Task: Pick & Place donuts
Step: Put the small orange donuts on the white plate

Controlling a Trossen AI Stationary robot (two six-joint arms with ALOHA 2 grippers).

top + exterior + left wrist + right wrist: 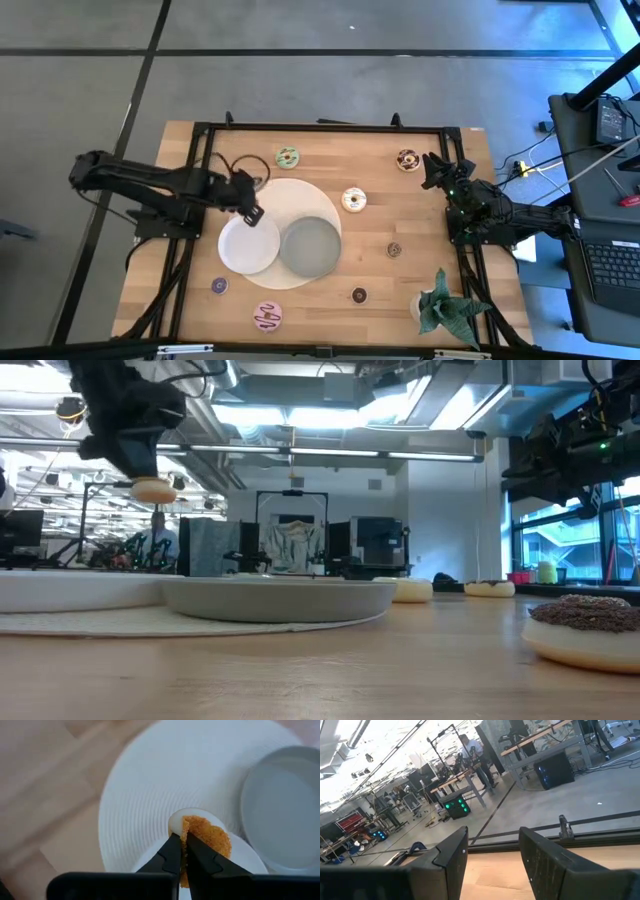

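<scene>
My left gripper (pixel 252 213) hangs over the small white plate (pixel 240 255) and is shut on an orange-topped donut (pixel 210 837); the low view shows this donut (pixel 153 490) in the air. A grey plate (pixel 310 247) sits beside the white one, both on a round white mat (pixel 300 195). On the wood lie a green donut (pixel 287 157), a brown one (pixel 407 159), a white one (pixel 354 200), a pink one (pixel 268 317) and tiny ones (pixel 394 250), (pixel 219 286), (pixel 359 294). My right gripper (pixel 433 165) waits open near the brown donut. My left gripper pinches the orange-topped donut by its rim (pixel 192 832) between both fingers (pixel 172 852). The fingers come from above, pointing down. The donut hangs just below the fingertips, lifted clear above the white plate (pixel 70 590), roughly level.
A small potted plant (pixel 445 305) stands at the table's near right corner. A black frame (pixel 320 127) runs along the table's far and side edges. Bare wood lies between the mat and the right arm. A person (pixel 470 750) stands in the room beyond.
</scene>
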